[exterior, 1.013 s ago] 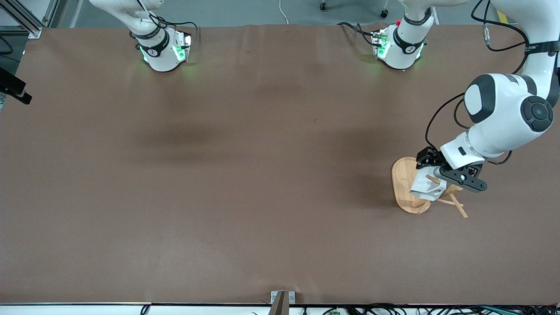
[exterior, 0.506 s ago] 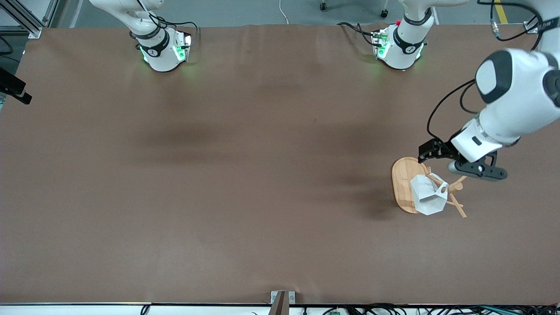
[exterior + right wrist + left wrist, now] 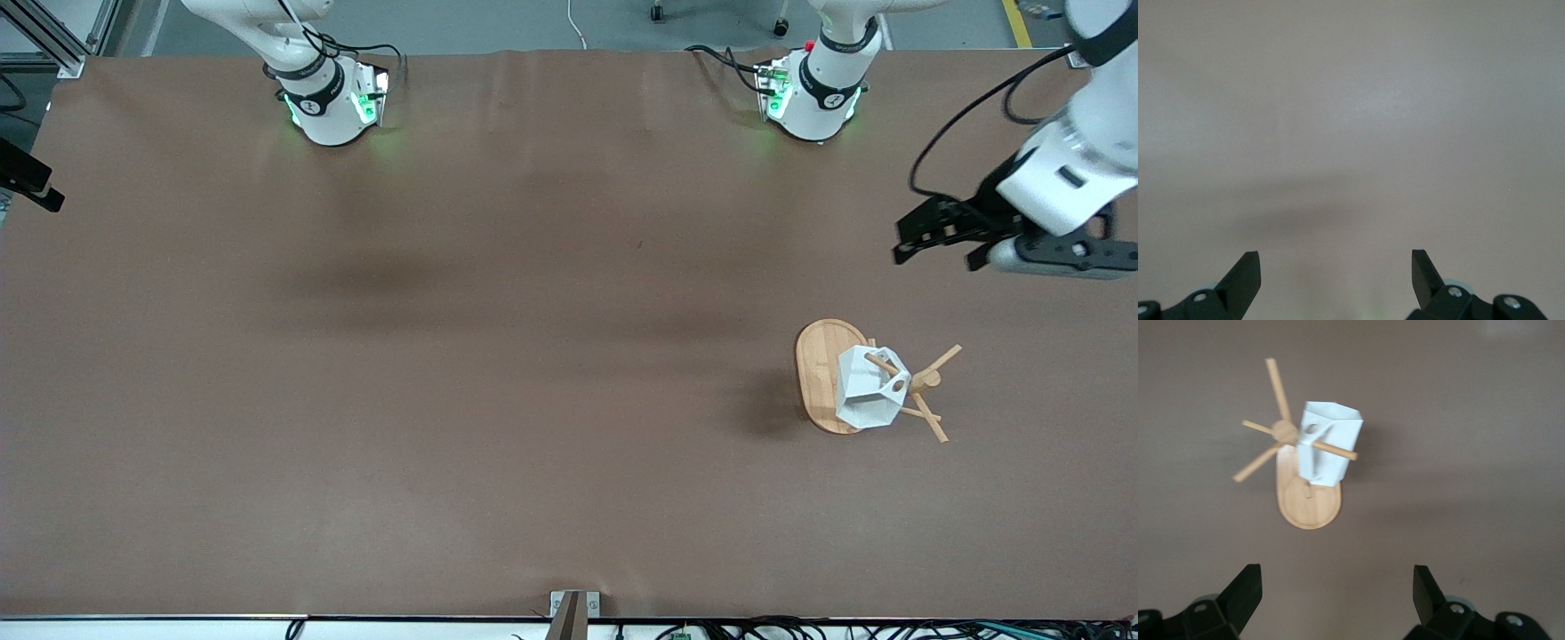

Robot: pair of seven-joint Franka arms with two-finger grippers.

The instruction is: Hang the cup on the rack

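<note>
Cup [image 3: 864, 391] hangs by its handle on a rack [image 3: 822, 373] peg, lower right of the frame, mouth tipped sideways. Left hand [image 3: 942, 233] floats open above the tabletop [image 3: 498, 356]. Right hand [image 3: 1336, 280] waits, open.

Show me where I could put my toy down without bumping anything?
Almost the whole brown table is bare, especially toward the right arm's end. The only crowded spot: the bamboo peg rack carrying the white faceted cup, toward the left arm's end, with the open left gripper above nearby.

even overhead light, soft shadows on table [image 3: 498, 373]; wrist views slightly blurred, washed out
</note>
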